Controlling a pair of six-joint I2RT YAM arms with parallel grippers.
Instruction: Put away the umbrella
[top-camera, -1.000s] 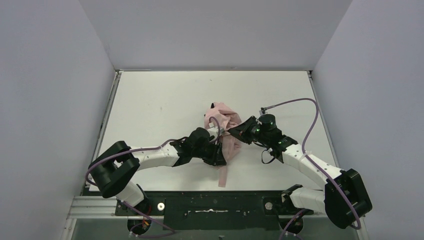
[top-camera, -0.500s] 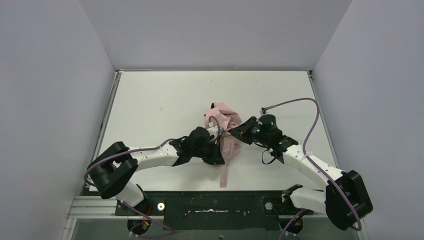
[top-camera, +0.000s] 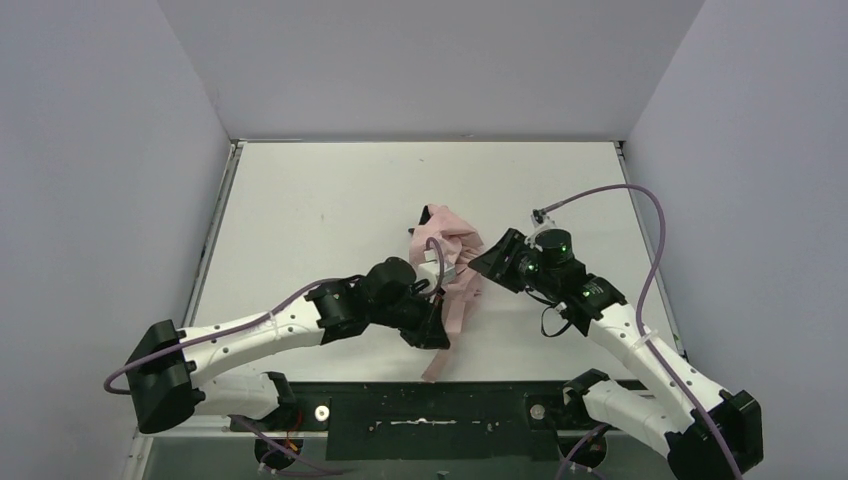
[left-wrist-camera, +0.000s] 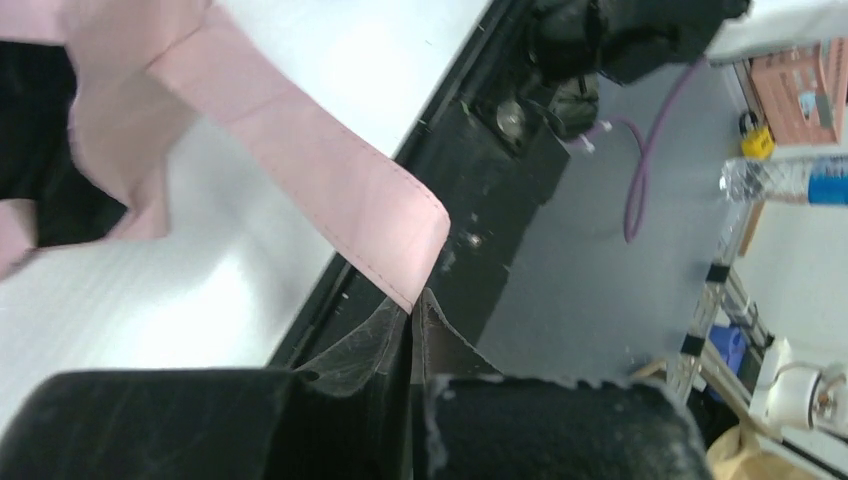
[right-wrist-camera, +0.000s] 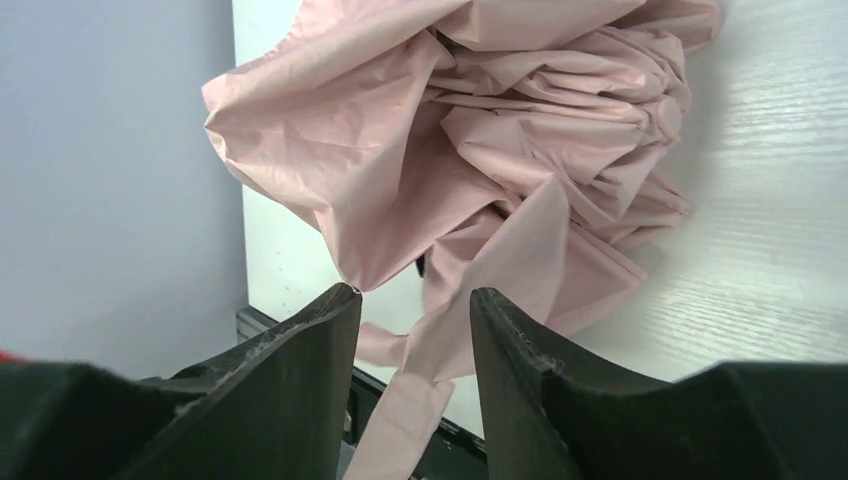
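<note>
Claws. Left claw: jaws pressed together, tips at the near edge of the table. The corner of the pink strap meets them and looks nipped there, though the hold is slight. Right claw: jaws about half spread, nothing between them, aimed at the crumpled cloth from just beside it, not touching.

Umbrella: pale pink, collapsed in a loose heap near the middle of the table, between the two claws. The strap trails from the heap toward the near edge. Shaft and ribs are mostly hidden under cloth.

Handling, as judged: light. The cloth is thin, soft and slick, likely to slip out of a shallow pinch and to spill out of any fold. The ribs are thin and probably easy to bend. The strap serves for pulling and wrapping only and would not carry the bundle steadily. A better hold is across the gathered folds where ribs lie beneath, or on the shaft once uncovered.

Surface: table, white, flat, faintly grained, offering little to stop the heap skidding. A black rail runs along the near edge.

Room: plain pale walls close in on three sides. Purple cables loop from each arm. Where the umbrella is to be stowed does not show.
</note>
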